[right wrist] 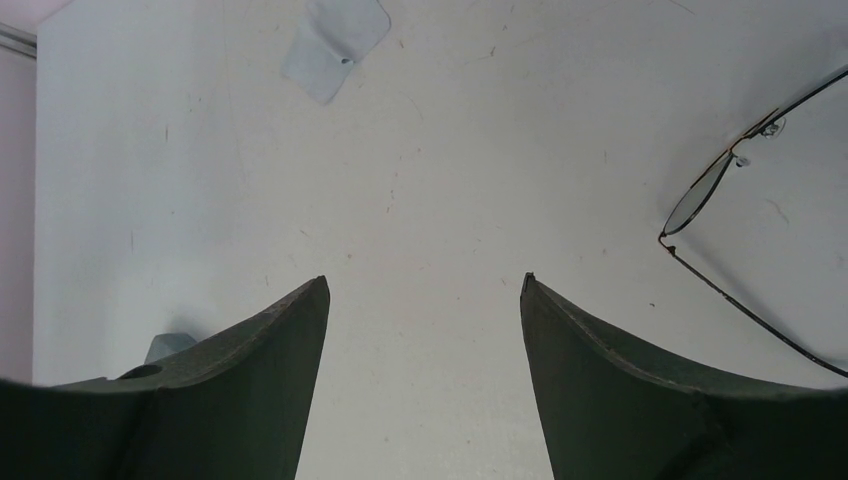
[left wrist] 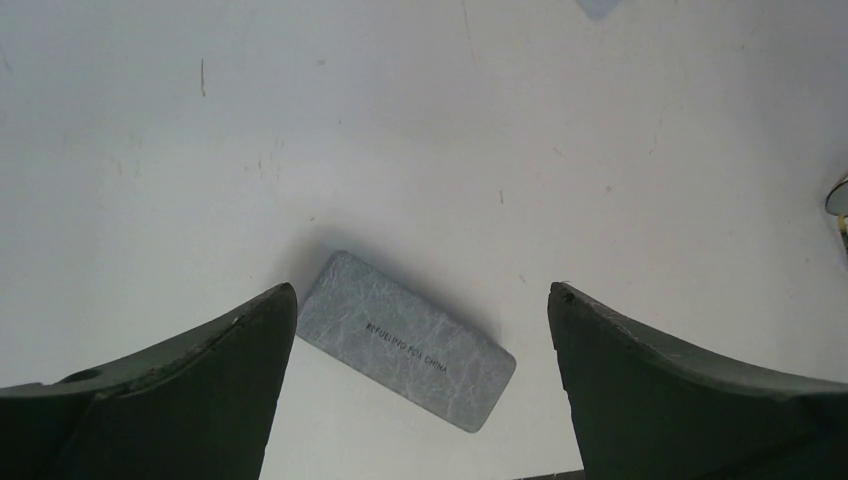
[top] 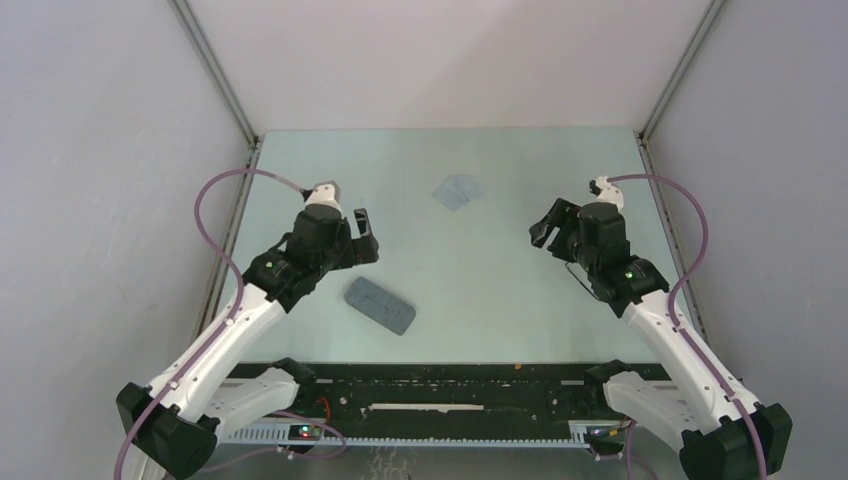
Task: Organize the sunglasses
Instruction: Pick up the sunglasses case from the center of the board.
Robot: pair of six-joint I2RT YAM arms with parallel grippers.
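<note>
Both sets of jaws stand wide apart and hold nothing. The sunglasses (right wrist: 698, 202) lie on the pale surface (top: 500, 300), off to the right of the right jaws and outside their gap. One lens, the nose pads and one thin black arm show, and the rest is cut off by the picture's edge. From above, the right arm (top: 640, 290) hides all but a trace of wire.

Ahead of the right jaws and to their left lies a pale bluish cloth (right wrist: 335, 45), well apart from the glasses. A slate-grey case (left wrist: 405, 340) lies flat and askew below the gap of the left jaws, with one end just beside the left finger (left wrist: 180, 400). Its lid bears a line of small dark print. The last words read "FOR CHINA", while the first word is too fine to be sure of.

A small grey shape shows behind the right jaws' left finger (right wrist: 200, 400), but too little of it shows to name.
</note>
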